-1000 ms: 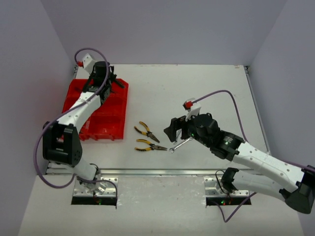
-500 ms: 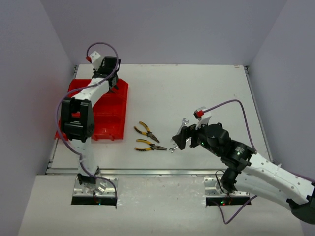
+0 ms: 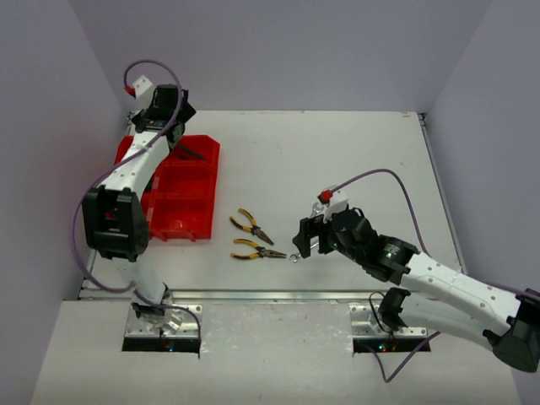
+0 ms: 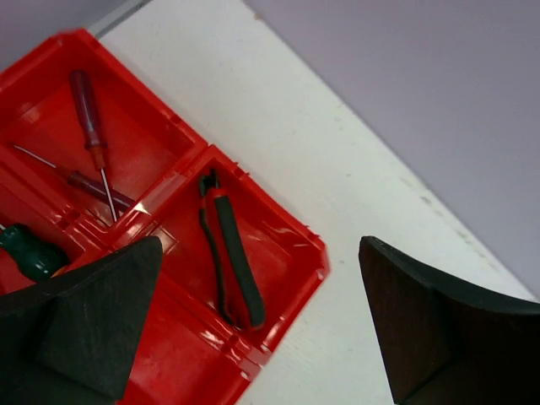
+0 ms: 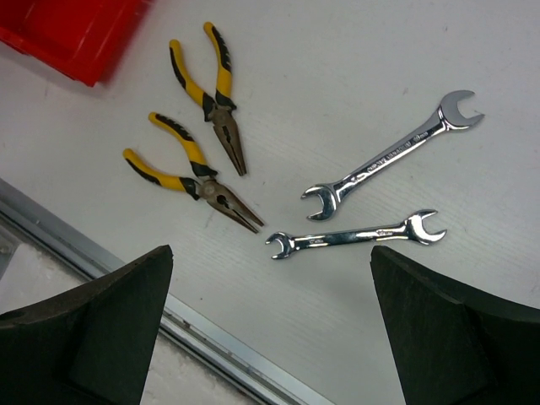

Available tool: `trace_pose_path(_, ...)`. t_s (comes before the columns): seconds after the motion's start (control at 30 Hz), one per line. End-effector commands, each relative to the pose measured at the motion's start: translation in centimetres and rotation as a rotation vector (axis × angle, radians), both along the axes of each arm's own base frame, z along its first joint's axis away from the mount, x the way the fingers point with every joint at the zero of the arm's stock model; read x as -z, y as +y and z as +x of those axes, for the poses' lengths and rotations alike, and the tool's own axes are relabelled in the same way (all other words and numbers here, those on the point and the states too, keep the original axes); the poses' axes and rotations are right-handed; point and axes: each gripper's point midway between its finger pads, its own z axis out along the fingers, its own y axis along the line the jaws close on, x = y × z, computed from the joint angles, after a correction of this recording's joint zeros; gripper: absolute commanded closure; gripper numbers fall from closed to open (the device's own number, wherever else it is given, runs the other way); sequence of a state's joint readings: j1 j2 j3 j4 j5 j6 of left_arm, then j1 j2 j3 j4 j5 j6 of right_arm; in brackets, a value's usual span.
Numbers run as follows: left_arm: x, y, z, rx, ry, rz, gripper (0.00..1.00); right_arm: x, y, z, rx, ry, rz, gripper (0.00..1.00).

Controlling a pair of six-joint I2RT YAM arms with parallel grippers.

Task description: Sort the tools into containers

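left hand (image 4: 260, 270) hangs over a corner of the red tray (image 4: 278, 245), fingers spread wide with nothing between them. that corner compartment holds a red-and-black handled tool (image 4: 234, 261). the compartment next to it has two thin red-handled screwdrivers (image 4: 87, 110), crossed, and a green-handled screwdriver (image 4: 29, 249) peeks out of a third. right hand (image 5: 268, 270) is wide too and empty, hovering above the white surface (image 5: 337, 51). two yellow-black needle-nose pliers (image 5: 215, 93) lie there side by side, with a bigger wrench (image 5: 392, 152) and a smaller wrench (image 5: 354, 236) just beside them, all four outside the tray.
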State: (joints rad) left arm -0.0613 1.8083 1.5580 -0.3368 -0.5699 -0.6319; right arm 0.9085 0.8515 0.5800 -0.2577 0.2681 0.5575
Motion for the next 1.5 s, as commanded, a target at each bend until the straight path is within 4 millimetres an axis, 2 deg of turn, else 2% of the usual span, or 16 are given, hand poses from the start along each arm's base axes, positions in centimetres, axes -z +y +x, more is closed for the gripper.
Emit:
trace_pose_path(0.0, -14.9, -0.4, -6.4, 0.080, -0.270, -0.062, 0.00, -0.5, 0.4, 1.9, 0.096, -0.008, 0.008, 0.01)
trace_pose_path(0.1, -15.0, -3.0, -11.8, 0.236, -0.322, -0.122, 0.00, 0.2, 1.6, 2.8, 0.070, 0.005, -0.056, 0.01)
trace_pose_path(0.13, -16.6, -3.9, -14.5, 0.299, -0.386, -0.123, 0.00, 0.9, 2.0, 3.0, 0.040, 0.019, -0.104, 0.01)
trace_pose_path(0.2, -15.3, -5.9, -17.4, 0.427, -0.394, -0.138, 0.00, 1.3, 2.5, 3.2, 0.010, 0.042, -0.154, 0.01)
trace_pose_path(0.27, -11.8, -7.0, -20.7, 0.528, -0.355, -0.105, 0.00, 1.6, 2.7, 3.7, 0.014, 0.064, -0.218, 0.01)
trace_pose_path(0.33, -11.2, -7.8, -23.9, 0.611, -0.370, -0.063, 0.00, 2.3, 3.0, 4.1, 0.018, 0.088, -0.256, 0.01)
trace_pose_path(0.43, -8.4, -8.7, -26.0, 0.698, -0.335, -0.032, 0.00, 3.0, 3.1, 4.5, 0.050, 0.122, -0.272, 0.03)
trace_pose_path(0.5, -6.4, -9.3, -26.7, 0.743, -0.316, -0.031, 0.00, 3.5, 4.6, 4.4, -0.041, 0.132, -0.284, 0.09)
trace_pose_path(0.57, -6.0, -9.7, -27.1, 0.763, -0.336, -0.033, 0.00, 4.2, 6.6, 4.1, -0.189, 0.139, -0.306, 0.17)
trace_pose_path(0.63, -6.6, -10.5, -27.6, 0.804, -0.346, -0.033, 0.00, 5.0, 7.7, 4.6, -0.254, 0.141, -0.348, 0.19)
trace_pose_path(0.67, -6.6, -10.6, -27.6, 0.807, -0.346, -0.033, 0.00, 4.3, 8.2, 4.9, -0.256, 0.126, -0.334, 0.20)
trace_pose_path(0.77, -5.9, -10.5, -27.6, 0.793, -0.345, -0.044, 0.00, 7.2, 8.5, 5.9, -0.259, 0.209, -0.467, 0.36)
trace_pose_path(0.8, -6.0, -10.6, -27.7, 0.799, -0.348, -0.046, 0.00, 7.2, 9.2, 6.2, -0.275, 0.223, -0.471, 0.39)
trace_pose_path(0.97, -5.9, -11.0, -27.8, 0.820, -0.355, -0.053, 0.00, 9.7, 11.3, 7.3, -0.313, 0.272, -0.505, 0.49)
trace_pose_path(1.23, -5.9, -11.5, -27.8, 0.844, -0.357, -0.058, 0.00, 11.9, 13.3, 8.7, -0.346, 0.301, -0.547, 0.52)
trace_pose_path(1.47, -6.1, -11.6, -27.9, 0.850, -0.364, -0.057, 0.00, 15.7, 13.0, 7.9, -0.348, 0.393, -0.595, 0.53)
